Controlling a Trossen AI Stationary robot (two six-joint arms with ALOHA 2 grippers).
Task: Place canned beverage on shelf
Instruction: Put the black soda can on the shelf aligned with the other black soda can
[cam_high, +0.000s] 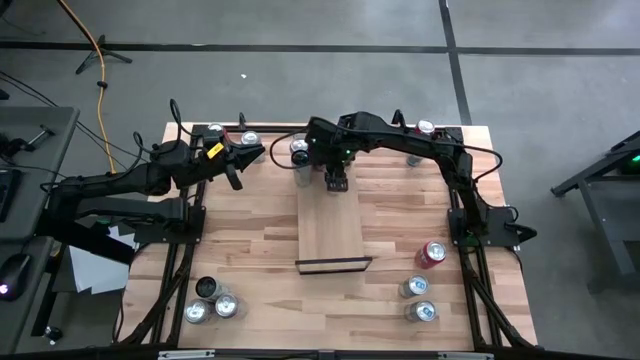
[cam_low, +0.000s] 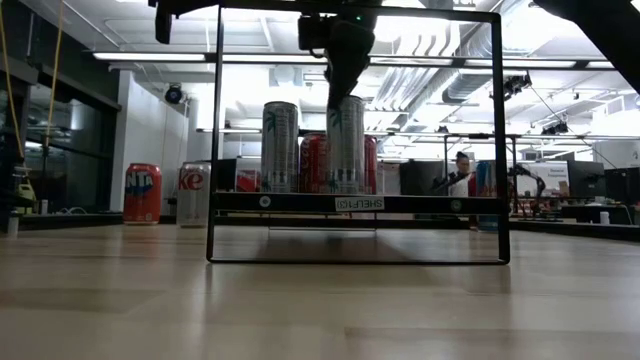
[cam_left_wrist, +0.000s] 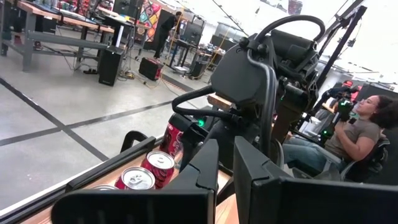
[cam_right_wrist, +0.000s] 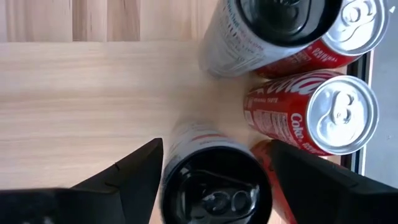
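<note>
From above, the shelf (cam_high: 331, 228) lies lengthwise in the middle of the table (cam_high: 250, 260), and the right tool (cam_high: 337, 183) hangs over its far end. Most of the cans there are hidden under the arm.

The right wrist view looks straight down on them: a tall silver can (cam_right_wrist: 214, 180) stands upright on the shelf board (cam_right_wrist: 87, 99) between the two fingers (cam_right_wrist: 134, 171). The fingers stand spread to either side with a narrow gap at each side, so the tool is open around the can, not clamped on it. Just beside it stand a second tall can (cam_right_wrist: 261, 31) and red cans (cam_right_wrist: 311, 115).

The low view shows both tall cans (cam_low: 346, 145) upright on the shelf, the right tool above one.

The left tool (cam_high: 232, 168) waits near the table's far left corner, fingers (cam_left_wrist: 205, 168) closed on nothing. Its wrist view shows a seated person (cam_left_wrist: 357, 134) beyond the table.
</note>
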